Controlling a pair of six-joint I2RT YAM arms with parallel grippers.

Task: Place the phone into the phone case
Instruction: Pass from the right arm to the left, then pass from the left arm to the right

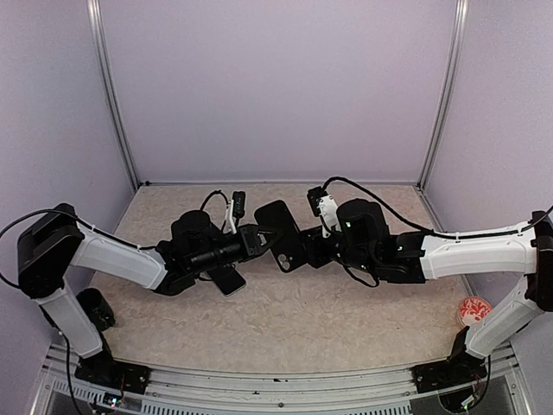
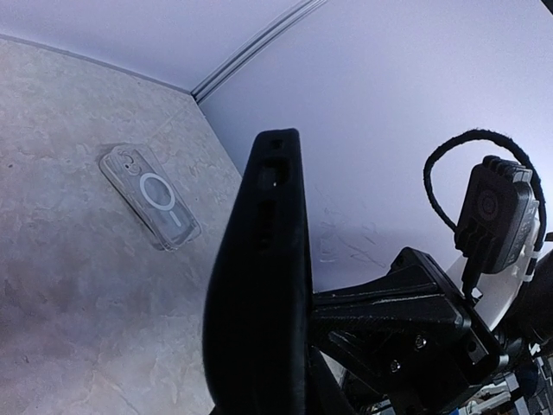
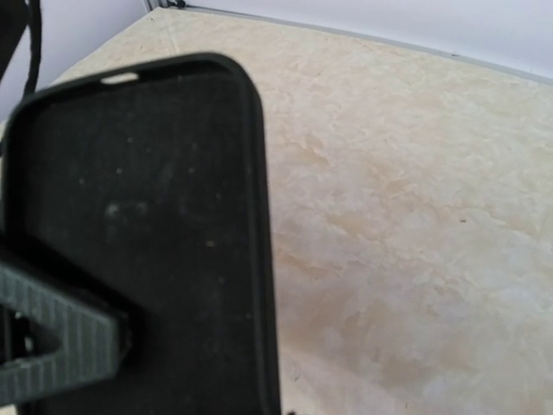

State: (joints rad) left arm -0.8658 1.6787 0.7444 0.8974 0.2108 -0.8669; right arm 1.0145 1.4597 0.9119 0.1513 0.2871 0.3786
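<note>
Lilac walls box in a marbled beige bench [image 1: 346,320], where two robot arms meet in mid-air above its centre. The right hand [image 1: 300,246] is clamped on an empty black phone [image 1: 278,232] case, holding it raised and on edge above the bench. The left hand [image 1: 262,238] meets the black case's opposite end, though it cannot be told whether its fingers have closed on it. The clear phone case [image 2: 151,197], marked with a white ring, lies flat and unfilled on the bench near the back wall, well apart from the black case. A dark phone [image 1: 229,278] lies beneath the left arm. The step in hand appears to be a hand-to-hand regrasp. Next, the phone needs fitting into the held black case.
</note>
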